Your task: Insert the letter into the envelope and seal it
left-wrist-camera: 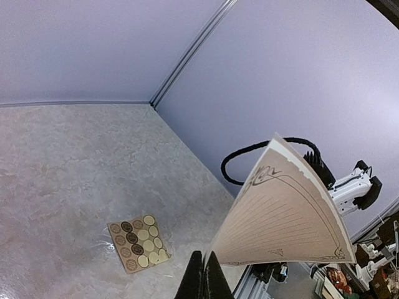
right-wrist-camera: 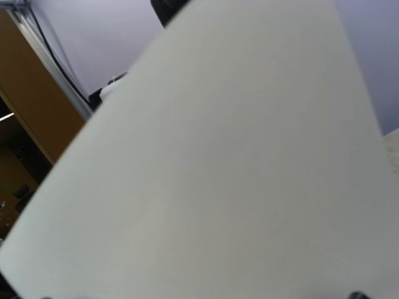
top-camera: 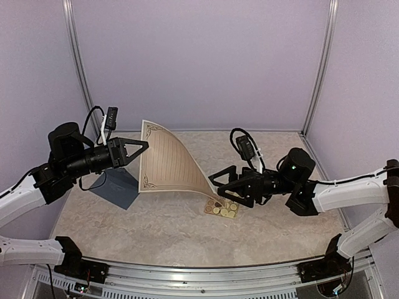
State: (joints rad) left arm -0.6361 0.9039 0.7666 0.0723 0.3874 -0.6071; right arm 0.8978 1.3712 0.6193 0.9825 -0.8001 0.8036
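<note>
**Holding letter up: L claw pinched shut, R claw wide**

Letter (top-camera: 168, 162) hangs raised over the table (top-camera: 156, 233), lined beige face w/ dark border toward the top cam. It bows in a curve from its far upper corner down to its low R corner. L claw (top-camera: 145, 144) is clamped on the sheet's L edge. The L wrist view shows the closed fingers (left-wrist-camera: 202, 280) w/ the paper (left-wrist-camera: 287, 212) rising from the tips. R claw (top-camera: 215, 185), jaws spread wide, sits just beside the low R corner; can't tell if it touches. The R wrist view is filled by the plain white back (right-wrist-camera: 206, 156). Envelope (top-camera: 115, 187), slate blue-grey, lies flat under the L arm, L of the sheet. Sticker sheet (top-camera: 221, 208) lies flat near the R claw, just below that low corner.
</note>
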